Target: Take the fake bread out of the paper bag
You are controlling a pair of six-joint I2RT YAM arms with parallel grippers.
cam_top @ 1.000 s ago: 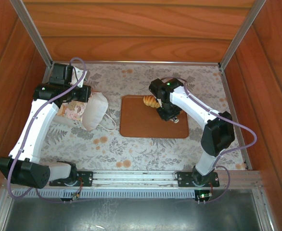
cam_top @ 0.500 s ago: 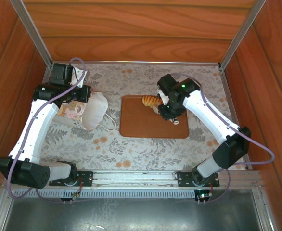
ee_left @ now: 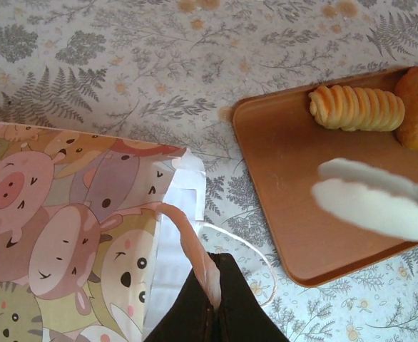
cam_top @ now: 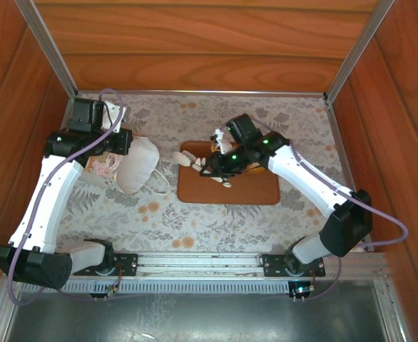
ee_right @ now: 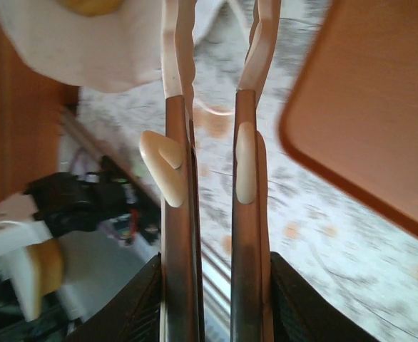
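Lying on the tray [ee_left: 287, 178] and out of the bag [ee_left: 66, 228], two pieces of bread show in the left wrist view: a ridged roll [ee_left: 357, 107] and, touching its 3 o'clock end, a round bun [ee_left: 417, 107]. Both sit near the tray's 12 o'clock edge in that view. The right claw [ee_left: 327, 187] hangs over the tray at about 6 o'clock from the roll, apart from it and from the bun, the pale tips of its tongs blurred and pointing toward 9 o'clock.

In the top view the right claw reaches over the tray's 9 o'clock edge, with the bag well off at 9 o'clock from it. There the forearm covers most of the tray's 12 o'clock half, so the bread is hard to make out.

The bag lies on its side on the leaf-printed cloth [ee_left: 123, 71], at 9 o'clock from the tray and apart from it. Its upper face carries cartoon animal faces, pigs among them, in pink and tan; the gusset beside them is plain white. A thin white cord loop trails from its mouth toward the tray.

The right claw is holding a pair of tongs. In its own wrist view the two arms of the tongs stand between the fingers, with a narrow gap and nothing between them. The bag's white side is ahead at 11 o'clock and the tray's corner at 2 o'clock.

The left claw [ee_left: 184, 228] is clenched fully, its fingers pressed together on the bag's white edge by the mouth.
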